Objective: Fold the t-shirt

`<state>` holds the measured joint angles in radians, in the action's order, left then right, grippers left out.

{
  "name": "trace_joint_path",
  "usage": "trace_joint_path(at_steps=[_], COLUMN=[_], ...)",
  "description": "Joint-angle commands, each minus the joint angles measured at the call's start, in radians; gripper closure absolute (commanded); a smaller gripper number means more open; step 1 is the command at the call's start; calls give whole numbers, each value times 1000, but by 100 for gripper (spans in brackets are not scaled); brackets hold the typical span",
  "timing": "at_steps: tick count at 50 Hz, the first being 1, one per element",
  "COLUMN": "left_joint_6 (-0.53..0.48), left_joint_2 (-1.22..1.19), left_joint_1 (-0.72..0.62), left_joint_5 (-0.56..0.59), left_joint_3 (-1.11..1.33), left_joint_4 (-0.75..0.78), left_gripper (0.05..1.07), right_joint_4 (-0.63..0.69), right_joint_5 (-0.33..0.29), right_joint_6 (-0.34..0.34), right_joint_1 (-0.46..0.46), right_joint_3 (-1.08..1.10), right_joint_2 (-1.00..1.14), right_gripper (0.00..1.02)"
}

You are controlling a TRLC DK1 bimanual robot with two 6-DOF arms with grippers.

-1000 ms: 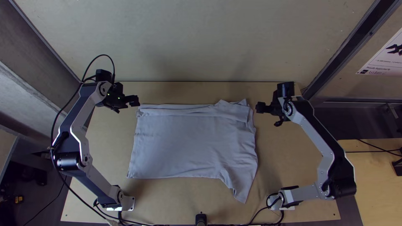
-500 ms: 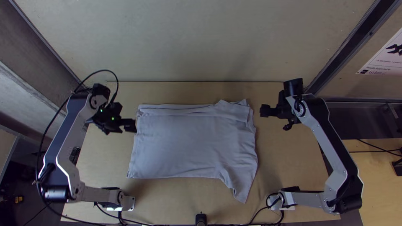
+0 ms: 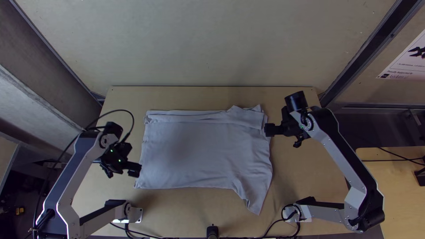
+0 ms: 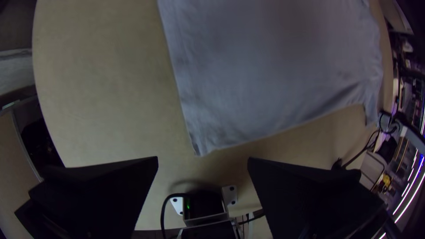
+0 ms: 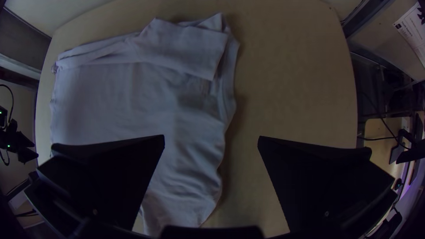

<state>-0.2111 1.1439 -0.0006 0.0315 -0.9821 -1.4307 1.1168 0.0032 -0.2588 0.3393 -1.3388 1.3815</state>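
White shirt [image 3: 201, 152] lying across the table [image 3: 172, 212], far side [image 3: 186, 117] folded in, far sleeve [image 3: 245, 116] tucked over, so that's 1 side done! Near sleeve [image 3: 256, 201] juts out, so I judge that side's left, then the halving. My left gripper [image 4: 202, 160] and right gripper [image 5: 211, 138]: both wide open, holding nothing!

A pale grey-lilac, soft cloth t-shirt [image 3: 199, 150] lies broad and mostly flat on the light wooden tabletop [image 3: 177, 212], between the left fingers [image 3: 133, 171] and the right fingers [image 3: 270, 129]. Its far side is folded over in a long narrow band that widens and rumples toward the right fingers. Below them that side waves with creases, and a sleeve slants toward the near edge. The straighter side runs close by the left fingers, ending in a corner nearer the viewer.
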Motion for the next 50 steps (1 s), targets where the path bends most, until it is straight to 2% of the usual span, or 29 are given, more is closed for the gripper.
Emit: trace_joint_path(at_steps=[1,7,27,32,37,43,44,45,48,50], left_joint_6=[-13,6,42,45,45,36,33,32,29,10], left_joint_2=[-21,-6,177,235,267,293,295,297,292,286], left_joint_1=[-52,-84,-147,-151,-171,-199,-200,-203,-214,-220], left_joint_5=[-50,-71,-74,-79,-87,-93,-96,-96,-97,-97], left_joint_3=[80,140,203,218,230,257,258,258,255,252], left_joint_4=[-16,13,144,194,213,216,223,223,230,259], left_gripper=[10,10,11,26,34,35,37,45,77,95], right_joint_4=[15,17,15,17,52,92,95,98,110,110], right_joint_5=[-19,-29,-35,-40,-46,-60,-58,-60,-62,-65], right_joint_6=[-36,-56,-62,-63,-160,-184,-188,-192,-204,-212], right_joint_1=[21,37,41,41,44,46,46,46,46,53], right_joint_3=[35,61,211,247,268,299,303,311,328,342], right_joint_2=[-32,-44,-108,-127,-156,-165,-164,-162,-160,-160], right_gripper=[7,7,7,7,7,7,7,7,7,7])
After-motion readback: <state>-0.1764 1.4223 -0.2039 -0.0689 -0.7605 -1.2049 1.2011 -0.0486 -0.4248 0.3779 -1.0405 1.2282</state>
